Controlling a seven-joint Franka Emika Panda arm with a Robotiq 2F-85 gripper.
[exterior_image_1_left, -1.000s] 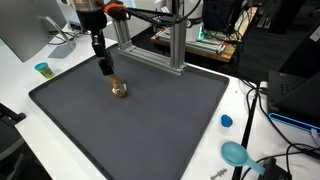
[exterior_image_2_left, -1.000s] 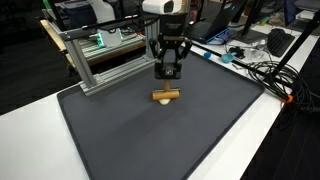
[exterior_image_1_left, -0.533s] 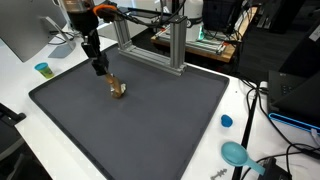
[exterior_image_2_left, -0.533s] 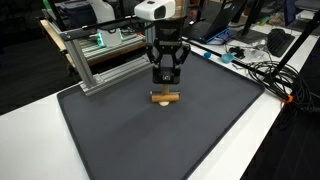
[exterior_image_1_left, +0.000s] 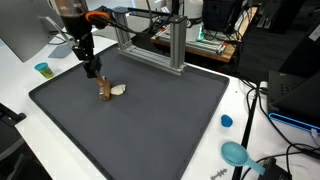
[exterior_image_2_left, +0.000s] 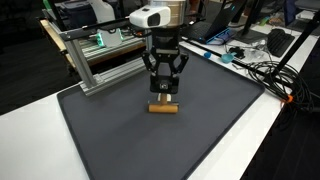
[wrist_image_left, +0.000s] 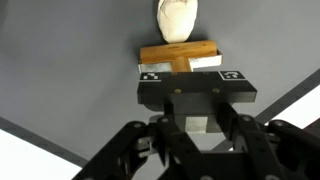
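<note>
the gripper (exterior_image_2_left: 164, 88) is seen above the dark grey mat (exterior_image_2_left: 200, 130), holding a small wooden roller (exterior_image_2_left: 163, 108) by its stem between its fingers, which are partly closed. in the wrist view the wooden roller (wrist_image_left: 179, 56) lies at 12 o'clock from the fingertips, crossed in a t shape, with a pale rounded piece (wrist_image_left: 178, 18) touching it at its far side. in an exterior view the roller (exterior_image_1_left: 105, 90) sits toward 10 o'clock on the mat (exterior_image_1_left: 150, 130), the pale piece (exterior_image_1_left: 118, 89) at its 3 o'clock. any descent is best made with the grip kept on the roller's narrow stem, the fingers kept clear of the pale piece.
</note>
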